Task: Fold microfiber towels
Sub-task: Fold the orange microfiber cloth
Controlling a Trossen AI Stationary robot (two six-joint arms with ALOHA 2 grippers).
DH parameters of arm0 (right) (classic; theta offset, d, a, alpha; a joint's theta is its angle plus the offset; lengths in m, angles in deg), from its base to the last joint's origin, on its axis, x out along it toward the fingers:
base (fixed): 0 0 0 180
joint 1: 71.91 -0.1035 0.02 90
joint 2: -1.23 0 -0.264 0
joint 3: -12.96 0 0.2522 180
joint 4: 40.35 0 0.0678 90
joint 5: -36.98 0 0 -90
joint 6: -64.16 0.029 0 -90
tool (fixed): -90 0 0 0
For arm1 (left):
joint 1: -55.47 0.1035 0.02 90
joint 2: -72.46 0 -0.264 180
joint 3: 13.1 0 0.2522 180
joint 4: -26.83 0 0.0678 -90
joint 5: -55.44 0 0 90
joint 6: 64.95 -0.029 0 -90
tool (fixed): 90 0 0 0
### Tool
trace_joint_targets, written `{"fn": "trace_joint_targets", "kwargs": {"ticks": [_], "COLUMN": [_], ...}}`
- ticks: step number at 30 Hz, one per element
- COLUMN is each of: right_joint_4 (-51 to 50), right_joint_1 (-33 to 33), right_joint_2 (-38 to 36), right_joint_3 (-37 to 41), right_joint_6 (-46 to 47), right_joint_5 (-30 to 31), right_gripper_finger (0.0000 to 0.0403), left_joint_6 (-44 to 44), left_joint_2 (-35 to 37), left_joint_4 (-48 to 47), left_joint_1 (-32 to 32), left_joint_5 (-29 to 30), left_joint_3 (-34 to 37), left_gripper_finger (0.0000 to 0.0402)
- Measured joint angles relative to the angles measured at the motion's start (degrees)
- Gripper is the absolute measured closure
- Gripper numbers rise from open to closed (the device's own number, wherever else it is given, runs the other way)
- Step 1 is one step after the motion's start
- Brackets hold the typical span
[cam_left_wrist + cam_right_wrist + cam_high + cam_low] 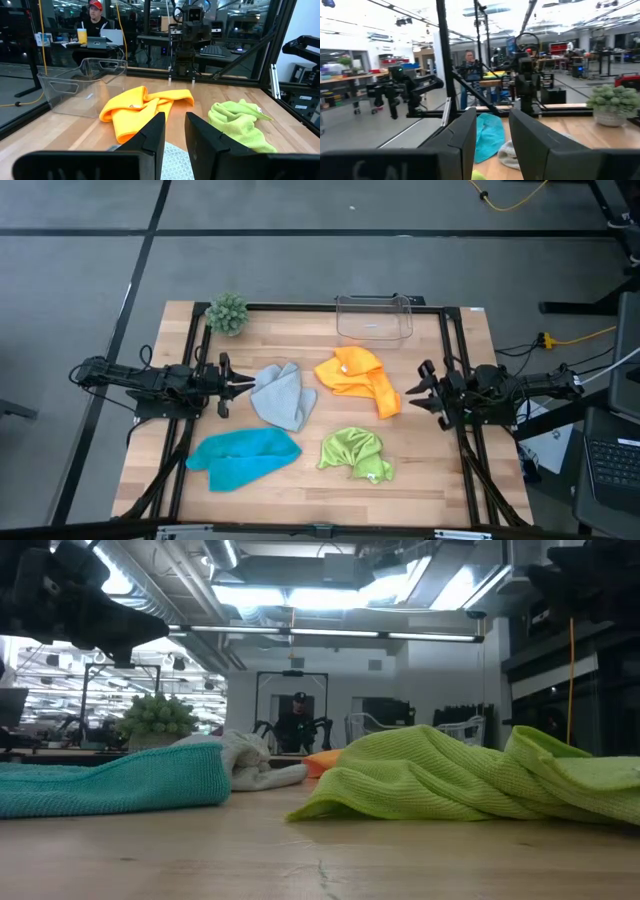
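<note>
— Wood planking framed by dark rails is seen from above as the table; what is laid out on it?

— Four crumpled cloths: the turquoise towel near the front left, the grey towel behind it, the orange towel toward the clear box, and the green towel at the front right. None is yet folded.

— And the arms?

— The left gripper is held just beside the grey towel, fingers narrowly parted, nothing gripped. The right gripper hovers near the orange towel, likewise slightly parted and empty (contact with the cloth cannot be made out, probably none).

— Which step is in hand?

— The start, it is judged: no towel has been spread. A cloth must next be pinched at its edges and flattened before any fold.

— Anything smaller?

— A potted plant is set at the back left corner.
</note>
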Motion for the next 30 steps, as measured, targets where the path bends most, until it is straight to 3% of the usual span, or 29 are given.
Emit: {"fn": "trace_joint_targets", "kwargs": {"ticks": [8, 19, 30], "right_joint_4": [-2.6, -4.1, -5.8], "right_joint_1": [0.0, 0.0, 0.0], "right_joint_2": [0.0, 0.0, 0.0], "right_joint_3": [0.0, 0.0, 0.0], "right_joint_6": [1.7, 0.1, -10.2], "right_joint_5": [3.2, 3.4, 5.2], "right_gripper_finger": [0.0270, 0.0165, 0.0166], "left_joint_6": [0.0, 0.0, 0.0], "left_joint_2": [0.0, 0.0, 0.0], "left_joint_4": [0.0, 0.0, 0.0], "left_joint_1": [0.0, 0.0, 0.0], "left_joint_5": [0.0, 0.0, 0.0], "left_joint_3": [0.0, 0.0, 0.0], "left_gripper_finger": [0.0335, 0.0335, 0.0335]}}
